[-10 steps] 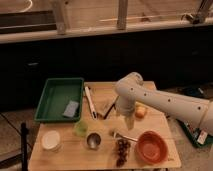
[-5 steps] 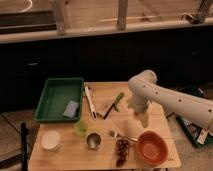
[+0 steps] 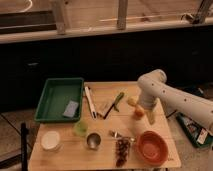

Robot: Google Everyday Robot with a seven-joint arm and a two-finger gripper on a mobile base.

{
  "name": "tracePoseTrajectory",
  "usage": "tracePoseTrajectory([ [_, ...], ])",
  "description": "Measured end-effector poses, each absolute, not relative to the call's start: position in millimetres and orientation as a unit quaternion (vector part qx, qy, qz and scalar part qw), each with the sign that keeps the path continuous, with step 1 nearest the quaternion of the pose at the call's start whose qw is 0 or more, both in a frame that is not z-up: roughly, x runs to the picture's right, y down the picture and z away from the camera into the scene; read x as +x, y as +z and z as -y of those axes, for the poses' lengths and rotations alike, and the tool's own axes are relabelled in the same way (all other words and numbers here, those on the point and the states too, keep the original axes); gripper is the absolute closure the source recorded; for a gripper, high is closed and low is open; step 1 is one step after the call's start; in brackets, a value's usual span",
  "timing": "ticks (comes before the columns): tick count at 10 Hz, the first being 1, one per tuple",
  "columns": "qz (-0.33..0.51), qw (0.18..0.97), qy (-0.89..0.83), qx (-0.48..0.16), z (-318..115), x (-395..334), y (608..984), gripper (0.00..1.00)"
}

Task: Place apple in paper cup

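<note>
The apple, small and orange-red, lies on the wooden table right of centre. A yellow elongated item lies just behind it. My gripper hangs down from the white arm, just right of the apple and close above the table. The arm comes in from the right. The white paper cup stands upright at the table's front left, far from the apple and the gripper.
A green tray holding a blue sponge sits at the back left. A green cup, a metal cup, a dark bunch and an orange-red bowl line the front. Utensils lie mid-table.
The arm and gripper have swung from the table's middle towards the right. The apple and yellow item now show to the gripper's left.
</note>
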State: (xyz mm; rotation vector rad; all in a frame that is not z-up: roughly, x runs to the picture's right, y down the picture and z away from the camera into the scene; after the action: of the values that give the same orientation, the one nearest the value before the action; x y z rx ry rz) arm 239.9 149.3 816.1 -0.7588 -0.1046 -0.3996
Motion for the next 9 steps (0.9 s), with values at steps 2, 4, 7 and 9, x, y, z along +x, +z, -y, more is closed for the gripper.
tracePoseTrajectory([
  [2,0.047,0.909,-0.19,-0.369,-151,250,821,0.2],
  [4,0.047,0.91,-0.186,-0.367,-151,258,827,0.2],
  [7,0.051,0.913,-0.185,-0.36,-148,261,837,0.2],
  [9,0.056,0.916,-0.187,-0.351,-141,258,842,0.2],
])
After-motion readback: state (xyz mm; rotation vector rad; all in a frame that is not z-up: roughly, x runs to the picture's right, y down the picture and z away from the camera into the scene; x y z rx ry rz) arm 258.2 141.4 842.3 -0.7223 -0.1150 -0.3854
